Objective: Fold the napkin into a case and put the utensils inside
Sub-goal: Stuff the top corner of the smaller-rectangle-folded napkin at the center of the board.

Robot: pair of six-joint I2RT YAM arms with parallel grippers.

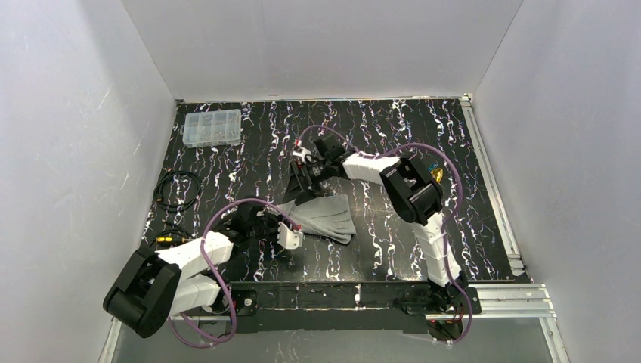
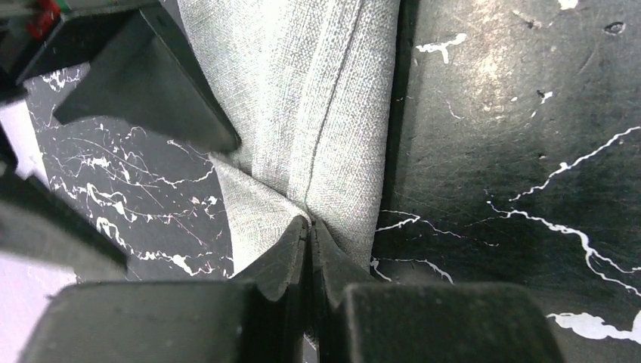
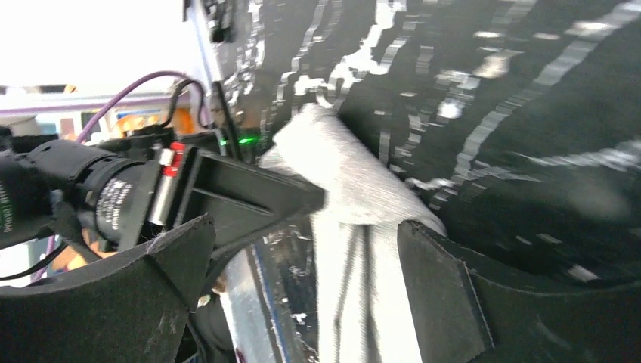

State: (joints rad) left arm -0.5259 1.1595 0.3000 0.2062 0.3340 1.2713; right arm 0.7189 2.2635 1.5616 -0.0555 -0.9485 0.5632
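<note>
Napkin [image 1: 325,215] bunched mid-counter [image 1: 469,227], part-folded, no case yet. Left tool [image 2: 310,223] pinches its 8 o'clock corner, right tool [image 3: 306,257] gapes wide at 12, gripping nothing. Filling left.

a clear plastic box [image 1: 212,127] is set at the far left corner of the black, white-veined bench [image 1: 484,227]; a coiled black cable [image 1: 178,189] is laid near its left edge.

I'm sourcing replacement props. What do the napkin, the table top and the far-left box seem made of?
The napkin looks like woven cloth, light grey and matte: visible weave, a stitched seam, soft folds. The table top seems a black, faintly glossy mat with white marble veins, perhaps vinyl or rubber. The box looks like clear hard plastic: see-through, with compartments.
</note>
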